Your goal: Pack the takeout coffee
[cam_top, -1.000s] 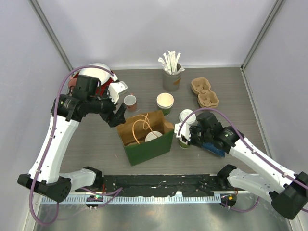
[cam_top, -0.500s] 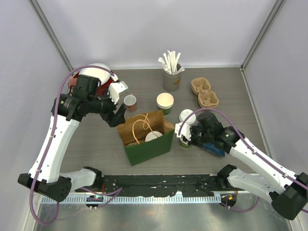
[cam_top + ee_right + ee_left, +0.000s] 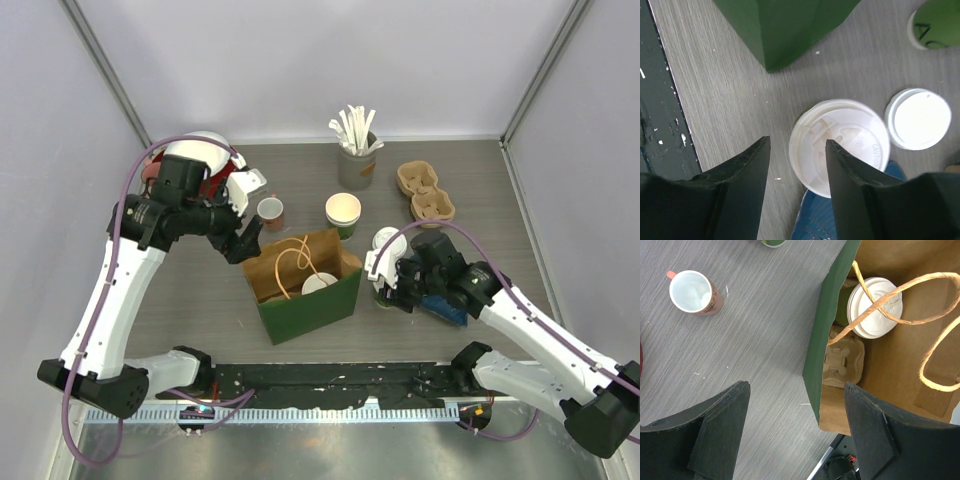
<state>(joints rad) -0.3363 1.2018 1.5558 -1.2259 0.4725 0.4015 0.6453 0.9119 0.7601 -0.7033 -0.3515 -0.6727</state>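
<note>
The takeout coffee shows as green paper cups. One lidded cup (image 3: 875,307) stands inside the green paper bag (image 3: 310,305). A second lidded cup (image 3: 840,145) stands on the table right of the bag, under my right gripper (image 3: 797,141). That gripper is open, with one finger over the lid's edge and the other beside it. A loose white lid (image 3: 917,118) lies just past this cup. An open green cup (image 3: 342,212) stands behind the bag. My left gripper (image 3: 797,390) is open, its fingers straddling the bag's left wall (image 3: 822,340) without touching it.
A small red-and-white cup (image 3: 270,211) stands left of the open green cup. A pulp cup carrier (image 3: 425,192) and a holder of stirrers (image 3: 355,160) are at the back right. A blue flat item (image 3: 825,220) lies under my right wrist. Another carrier (image 3: 842,362) sits inside the bag.
My right gripper was shut at the lidded cup's top and has now opened over it. The cup stays standing. The left arm has not moved.
</note>
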